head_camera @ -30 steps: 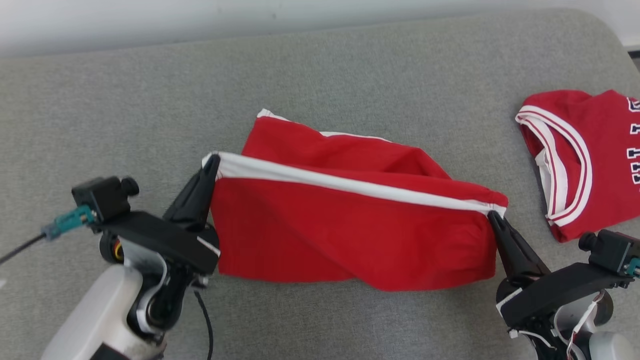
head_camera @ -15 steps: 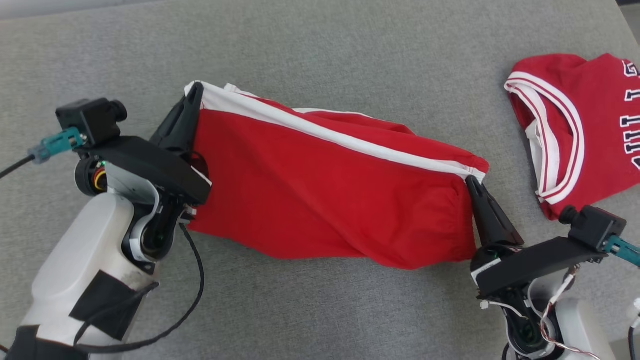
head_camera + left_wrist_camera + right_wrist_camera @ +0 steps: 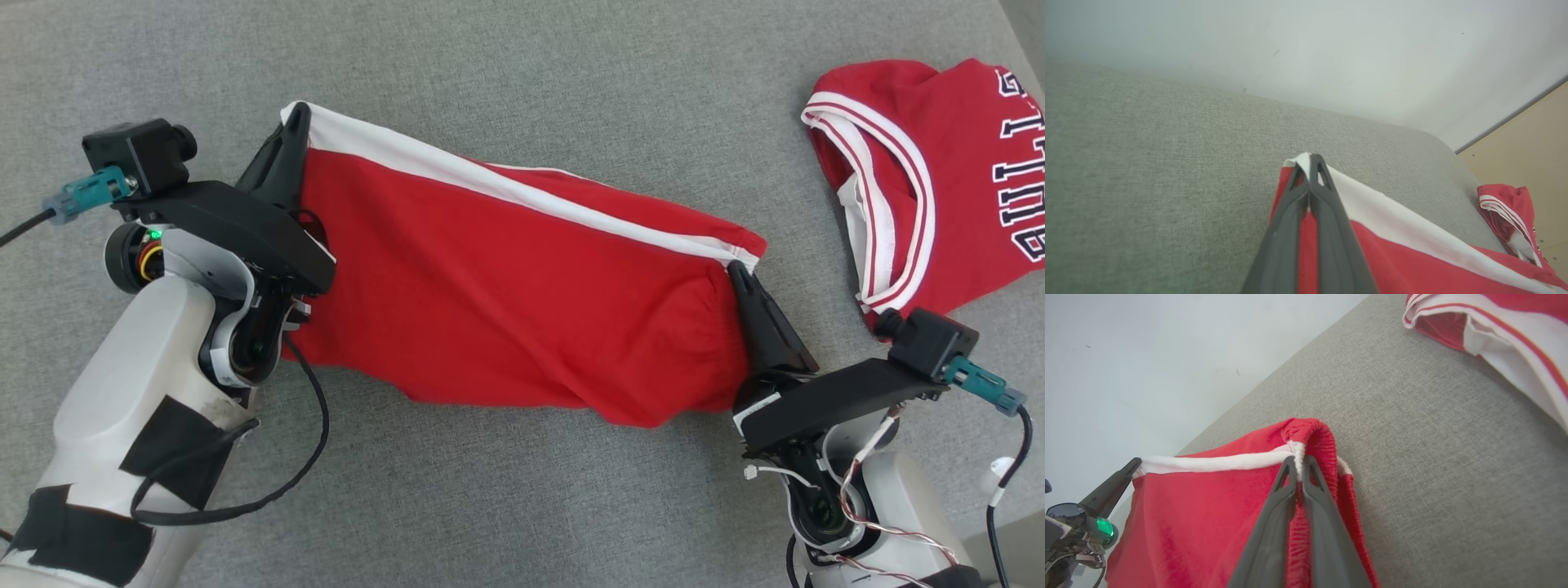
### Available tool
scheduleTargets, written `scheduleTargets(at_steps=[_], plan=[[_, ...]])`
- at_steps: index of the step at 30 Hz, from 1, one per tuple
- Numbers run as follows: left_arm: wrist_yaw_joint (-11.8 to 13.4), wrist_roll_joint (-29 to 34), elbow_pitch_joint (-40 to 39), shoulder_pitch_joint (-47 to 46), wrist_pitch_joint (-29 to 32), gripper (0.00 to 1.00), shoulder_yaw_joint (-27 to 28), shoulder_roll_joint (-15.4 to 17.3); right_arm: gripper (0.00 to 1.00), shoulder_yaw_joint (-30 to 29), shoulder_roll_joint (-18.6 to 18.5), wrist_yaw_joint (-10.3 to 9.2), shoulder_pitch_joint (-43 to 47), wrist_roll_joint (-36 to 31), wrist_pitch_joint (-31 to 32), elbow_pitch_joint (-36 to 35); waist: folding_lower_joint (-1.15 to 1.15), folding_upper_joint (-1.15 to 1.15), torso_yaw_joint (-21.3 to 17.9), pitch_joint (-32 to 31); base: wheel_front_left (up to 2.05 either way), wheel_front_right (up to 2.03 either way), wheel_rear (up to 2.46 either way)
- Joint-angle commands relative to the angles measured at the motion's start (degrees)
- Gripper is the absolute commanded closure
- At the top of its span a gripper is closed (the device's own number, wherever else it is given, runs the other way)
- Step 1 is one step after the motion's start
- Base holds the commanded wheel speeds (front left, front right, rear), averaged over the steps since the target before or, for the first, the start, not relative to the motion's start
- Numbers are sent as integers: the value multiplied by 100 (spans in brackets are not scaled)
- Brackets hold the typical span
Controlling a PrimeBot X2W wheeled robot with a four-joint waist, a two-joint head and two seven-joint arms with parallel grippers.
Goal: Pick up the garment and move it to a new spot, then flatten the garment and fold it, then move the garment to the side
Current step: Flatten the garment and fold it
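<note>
Head view: red garment [image 3: 522, 286] stretched between left gripper [image 3: 295, 114] and right gripper [image 3: 732, 268] over grey cushion [image 3: 522, 73]; best lowered level, clear of jersey [image 3: 939, 163].
Left wrist view: clamped on white band's end; firm pinch needed.
Right wrist view: clamped on gathered waistband corner; even tension needed.

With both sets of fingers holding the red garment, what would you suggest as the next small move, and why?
Probably lower both ends together to lay the red garment flat on the grey surface: the left fingers and right fingers each pinch an end of its white band, pulled taut, while the cloth below sags creased.
</note>
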Motion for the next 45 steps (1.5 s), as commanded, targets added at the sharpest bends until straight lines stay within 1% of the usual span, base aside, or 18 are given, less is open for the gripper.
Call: scheduleTargets(at_steps=[1,2,6,12,16,20,26,30,34,36,39,45], plan=[[38,33,86,-80,-78,0,5,-38,0,27,6,-14,-56,42,-29,59,-1,-1,11,-18,0,0,0],[64,61,147,-98,-129,0,8,-48,0,37,6,-14,-66,62,-39,88,-1,-1,18,-40,0,0,0],[22,129,366,-13,-284,0,-45,-94,0,54,5,-14,48,112,34,83,-1,-1,62,-193,0,0,0],[1,180,540,333,-565,0,-118,-166,0,-218,4,-14,530,-189,269,-220,-1,-1,169,-584,0,0,0],[84,276,589,672,-662,0,-252,-168,0,-456,6,-14,983,-455,469,-529,-1,-1,250,-829,0,0,0],[232,421,592,1006,-673,0,-415,-122,0,-575,5,-14,1440,-833,411,-855,-1,-1,267,-1004,0,0,0],[377,585,618,1220,-473,0,-627,1,0,-493,5,-14,2011,-1157,134,-1074,-1,-1,172,-1100,0,0,0],[470,669,689,1174,-291,0,-740,78,0,-437,4,-14,2163,-1313,80,-1104,-1,-1,63,-1069,0,0,0],[579,832,754,1069,-50,0,-905,155,0,-393,5,-14,2263,-1374,-62,-1166,-1,-1,-106,-985,0,0,0],[669,924,798,1047,30,0,-972,204,0,-380,6,-14,2292,-1523,-113,-1196,-1,-1,-182,-930,0,0,0],[769,949,800,1057,246,0,-1081,195,0,-418,5,-14,2354,-1679,-139,-1189,-1,-1,-258,-862,0,0,0],[854,977,847,1124,741,0,-1273,210,0,-416,5,-14,2310,-1680,-215,-1132,-1,-1,-350,-782,0,0,0]])
